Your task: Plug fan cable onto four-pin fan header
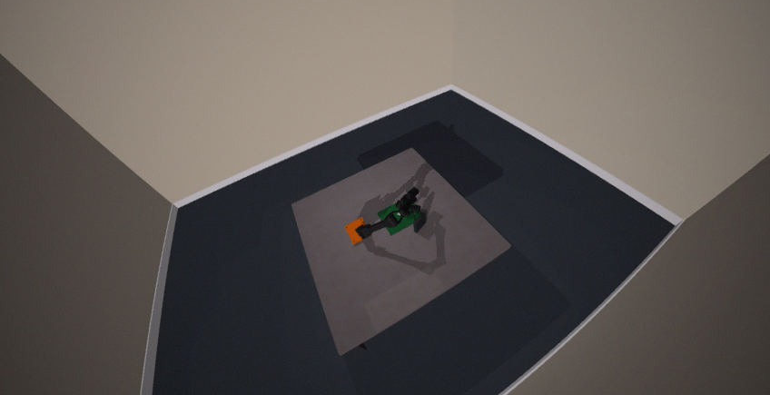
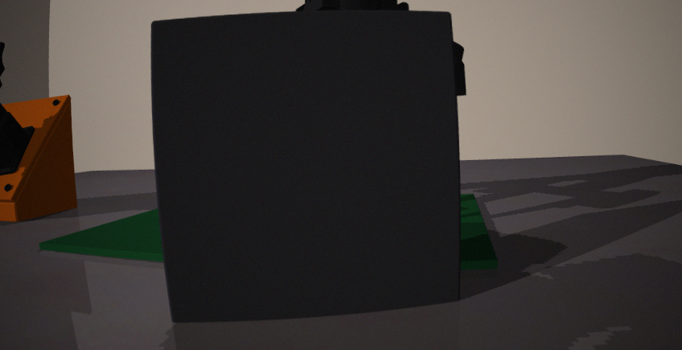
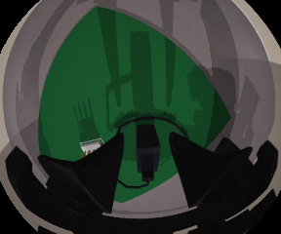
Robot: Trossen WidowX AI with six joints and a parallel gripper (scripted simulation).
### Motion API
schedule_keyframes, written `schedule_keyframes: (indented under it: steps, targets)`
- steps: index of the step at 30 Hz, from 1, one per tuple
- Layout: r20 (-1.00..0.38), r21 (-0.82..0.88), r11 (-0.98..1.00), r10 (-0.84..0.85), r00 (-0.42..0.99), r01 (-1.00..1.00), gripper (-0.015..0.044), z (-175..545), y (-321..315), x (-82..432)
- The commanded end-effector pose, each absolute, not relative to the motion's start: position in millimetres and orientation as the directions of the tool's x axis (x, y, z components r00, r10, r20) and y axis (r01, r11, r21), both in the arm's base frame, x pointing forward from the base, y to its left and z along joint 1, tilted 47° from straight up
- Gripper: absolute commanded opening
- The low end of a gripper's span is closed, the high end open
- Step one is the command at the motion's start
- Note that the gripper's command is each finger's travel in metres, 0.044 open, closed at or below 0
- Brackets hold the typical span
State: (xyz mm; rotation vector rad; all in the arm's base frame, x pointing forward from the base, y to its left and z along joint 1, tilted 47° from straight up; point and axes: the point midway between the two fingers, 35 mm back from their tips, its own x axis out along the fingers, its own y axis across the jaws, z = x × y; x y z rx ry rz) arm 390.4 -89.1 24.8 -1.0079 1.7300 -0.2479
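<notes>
The green board (image 1: 397,228) (image 2: 109,239) (image 3: 72,93) lies flat on the table. The white header (image 3: 92,144) with its pins is on the board, left of my left finger in the wrist view. The black plug (image 3: 147,152) stands between my fingers, its cable (image 3: 150,118) looping around it. My gripper (image 3: 146,136) is partly open around the plug, with a gap showing on each side. The dark square fan (image 2: 306,164) stands upright and fills the middle of the exterior view. It hides my fingers, the plug and the header there.
The orange wedge mount (image 1: 351,232) (image 2: 59,174) carries the arm's base at one side of the board. The fan stands beside the board's edge, opposite the mount. The table (image 1: 334,282) (image 2: 119,294) extends around them. The arm's shadows cross the board and table.
</notes>
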Motion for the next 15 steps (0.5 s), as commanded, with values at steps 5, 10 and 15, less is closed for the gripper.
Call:
schedule_keyframes:
  steps: [5, 10, 15]
  targets:
    - [-0.686, -0.601, 0.621, -0.724, -0.074, -0.502, 0.0000, 25, -89, 391]
    - [-0.686, -0.601, 0.621, -0.724, -0.075, -0.503, 0.0000, 27, -87, 391]
    - [-0.683, -0.599, 0.617, -0.726, -0.077, -0.510, 0.0000, 59, -52, 394]
